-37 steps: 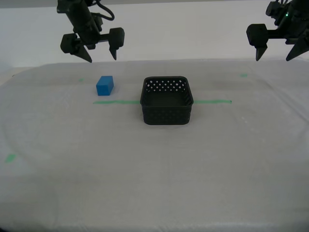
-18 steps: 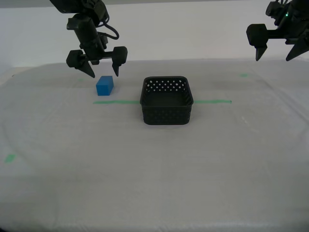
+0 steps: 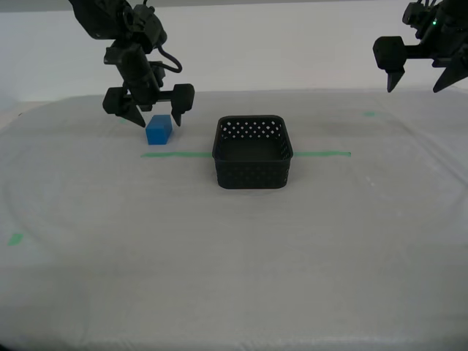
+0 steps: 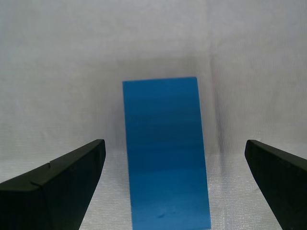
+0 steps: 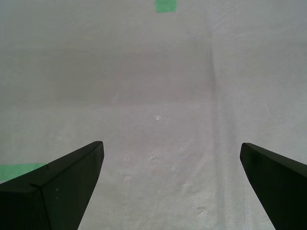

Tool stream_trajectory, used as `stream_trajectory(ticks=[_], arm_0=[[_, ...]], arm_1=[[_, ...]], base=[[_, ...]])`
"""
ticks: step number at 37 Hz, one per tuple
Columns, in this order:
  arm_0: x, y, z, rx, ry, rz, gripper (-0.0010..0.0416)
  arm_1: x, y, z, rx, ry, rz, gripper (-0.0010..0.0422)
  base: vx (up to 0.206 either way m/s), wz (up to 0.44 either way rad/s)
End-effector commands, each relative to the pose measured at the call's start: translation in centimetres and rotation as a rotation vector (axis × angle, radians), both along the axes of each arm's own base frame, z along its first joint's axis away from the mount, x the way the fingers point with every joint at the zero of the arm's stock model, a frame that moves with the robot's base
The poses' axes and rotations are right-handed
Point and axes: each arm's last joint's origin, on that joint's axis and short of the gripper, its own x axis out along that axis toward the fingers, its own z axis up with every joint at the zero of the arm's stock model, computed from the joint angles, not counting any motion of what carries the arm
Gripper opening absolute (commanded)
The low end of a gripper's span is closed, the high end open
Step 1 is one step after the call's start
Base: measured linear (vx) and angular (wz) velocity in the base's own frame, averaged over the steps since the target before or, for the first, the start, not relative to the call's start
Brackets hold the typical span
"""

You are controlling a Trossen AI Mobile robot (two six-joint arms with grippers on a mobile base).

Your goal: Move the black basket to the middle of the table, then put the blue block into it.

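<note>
The black basket (image 3: 252, 153) stands on the whitish table (image 3: 234, 248) near its middle, on the green tape line. The blue block (image 3: 158, 129) lies on the table toward the exterior view's left of the basket. My second gripper (image 3: 156, 118) is open and hangs just above the block, one fingertip on each side of it. In the second wrist view the block (image 4: 165, 153) lies between the spread fingers (image 4: 57, 182). My first gripper (image 3: 423, 79) is open and empty, high at the exterior view's right; the first wrist view shows only bare table between its fingers (image 5: 57, 184).
A thin green tape line (image 3: 322, 154) runs across the table under the basket. Small green marks lie at the far right (image 3: 369, 113) and near left (image 3: 14, 238); one shows in the first wrist view (image 5: 166, 5).
My second gripper has come down from well above the table to just over the blue block, staying open. The first gripper, the basket and the block have not moved.
</note>
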Motion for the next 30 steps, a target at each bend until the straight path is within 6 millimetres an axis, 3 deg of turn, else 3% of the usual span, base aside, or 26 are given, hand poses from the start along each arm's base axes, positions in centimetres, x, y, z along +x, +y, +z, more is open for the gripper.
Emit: stream_trajectory(ticks=[1,30], arm_0=[[0.0,0.0,0.0,0.0,-0.001,0.003,0.0399],[0.0,0.0,0.0,0.0,-0.001,0.003,0.0398]], arm_1=[[0.0,-0.1,-0.1,-0.002,-0.017,-0.005,0.0401],[-0.8,-0.2,-1.8,-0.016,-0.047,-0.001,0.04]], base=[[0.0,0.0],[0.0,0.0]])
